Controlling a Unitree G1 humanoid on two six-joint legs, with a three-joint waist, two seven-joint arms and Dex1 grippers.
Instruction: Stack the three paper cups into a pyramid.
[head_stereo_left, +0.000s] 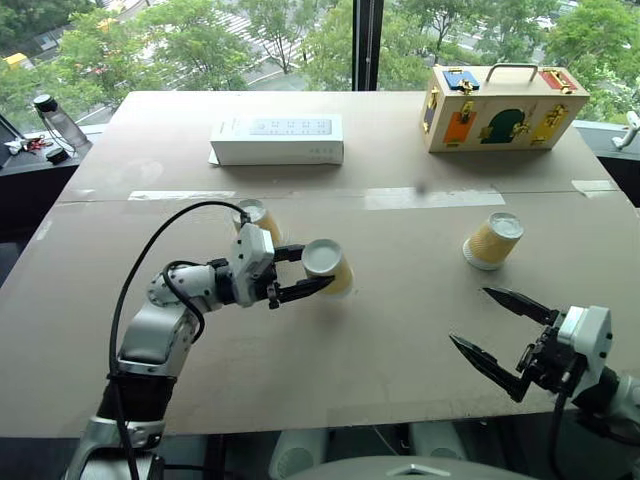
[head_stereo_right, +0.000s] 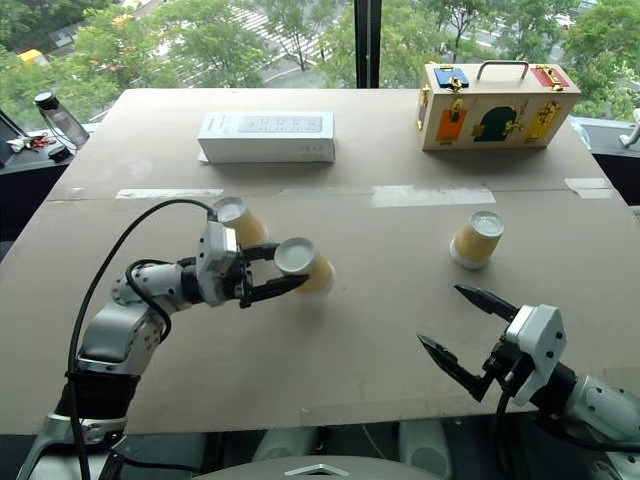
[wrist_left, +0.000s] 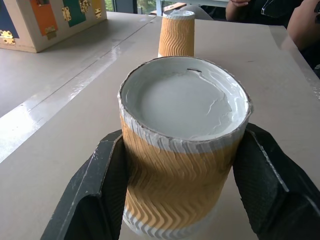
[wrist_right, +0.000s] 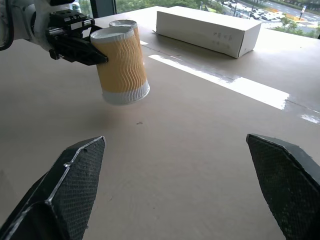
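From the head camera, the left gripper (head_stereo_left: 303, 272) clasps an upside-down paper cup (head_stereo_left: 328, 264) by its sides and holds it lifted off the table (head_stereo_left: 330, 380), probably so it can be carried across and set beside another cup as part of the pyramid's base. A second cup (head_stereo_left: 256, 218) stands just behind this gripper, and the third cup (head_stereo_left: 493, 240) sits well apart on its far side, ahead of the right gripper (head_stereo_left: 497, 330), whose fingers gape wide with nothing between them. A white box (head_stereo_left: 277, 139) and a colourful wooden case (head_stereo_left: 497, 107) lie far beyond both, clear of the path. From the left wrist, black fingers (wrist_left: 100, 190) press both ribbed sides of the held cup (wrist_left: 180, 165); past it the table is bare up to the far cup (wrist_left: 176, 34). From the right wrist, spread fingers (wrist_right: 65, 185) frame the raised cup (wrist_right: 121, 65), with the second cup (wrist_right: 127, 25) close behind it.
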